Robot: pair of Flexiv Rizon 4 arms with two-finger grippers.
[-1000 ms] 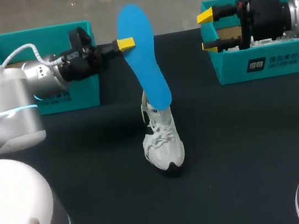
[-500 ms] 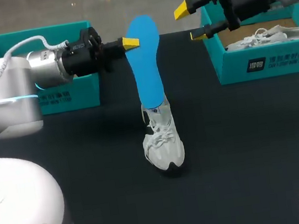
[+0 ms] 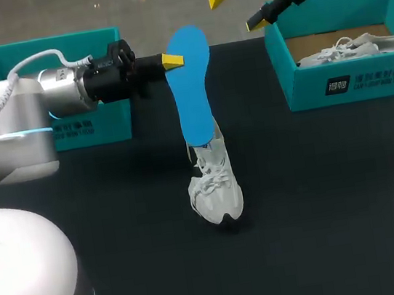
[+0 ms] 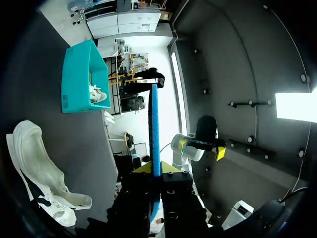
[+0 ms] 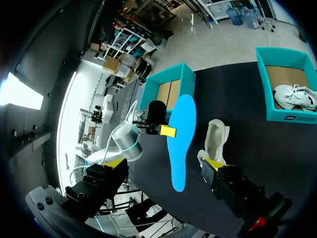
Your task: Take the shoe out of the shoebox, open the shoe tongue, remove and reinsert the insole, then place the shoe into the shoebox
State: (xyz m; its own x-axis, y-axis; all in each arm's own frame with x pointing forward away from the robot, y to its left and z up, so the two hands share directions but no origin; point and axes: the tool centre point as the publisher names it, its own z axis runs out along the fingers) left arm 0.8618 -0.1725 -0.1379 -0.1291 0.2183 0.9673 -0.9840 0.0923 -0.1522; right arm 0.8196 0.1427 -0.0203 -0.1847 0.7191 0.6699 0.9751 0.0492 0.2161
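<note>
My left gripper [image 3: 164, 62] is clamped on the blue insole [image 3: 193, 89], near its far end, and holds it roughly flat, high over the middle of the black table [image 3: 321, 196]. In the left wrist view the insole [image 4: 154, 119] shows as a thin edge pinched between the two yellow tips. The white shoe [image 3: 216, 187] stands on the table right under it, toe pointing toward me. The insole is well above the shoe, clear of it, though in the head view the insole covers the heel. It also hides one left finger from above (only one yellow tip shows there). My right gripper [image 3: 238, 8] is up high past the far edge of the table, near the right box [image 3: 342, 84], its fingers wide apart and holding nothing; its arm is cut off at the top of the head view. A second shoe [image 3: 356, 46] lies in that teal box. The left box [image 3: 43, 47], also teal, sits behind my left arm, which blocks part of its front.
</note>
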